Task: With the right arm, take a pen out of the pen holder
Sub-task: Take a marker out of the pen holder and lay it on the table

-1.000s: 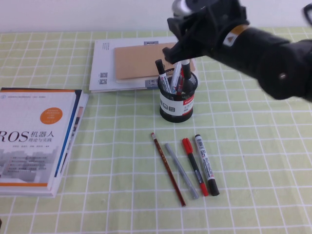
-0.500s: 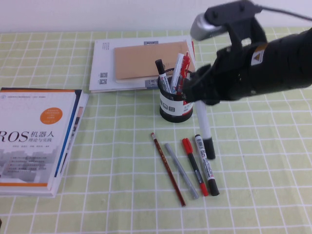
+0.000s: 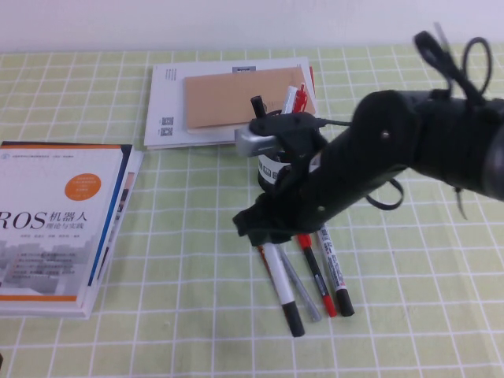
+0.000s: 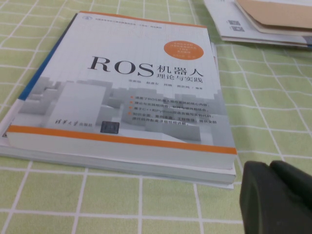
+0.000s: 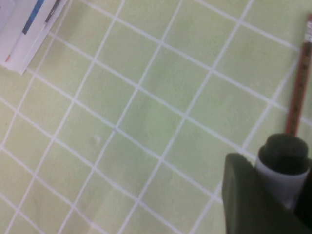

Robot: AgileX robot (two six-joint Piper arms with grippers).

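Right gripper (image 3: 266, 235), clamping the white black-capped marker (image 3: 282, 287) over loose pens (image 3: 315, 272), should lower gently; left gripper (image 4: 273, 195), state unclear, beside white book (image 4: 146, 97).

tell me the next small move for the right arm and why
Probably lower and release: the right gripper, in front of the pen holder, grips a white marker clear of it, over the pens lying on the cloth. Left gripper sits parked by the ROS book.

Right gripper (image 3: 264, 236) swung from upper right, above pen holder (image 3: 266, 175), down to frame centre. White marker (image 3: 282, 287) came out of holder, ended tilted over loose pens (image 3: 335, 276) at lower centre.
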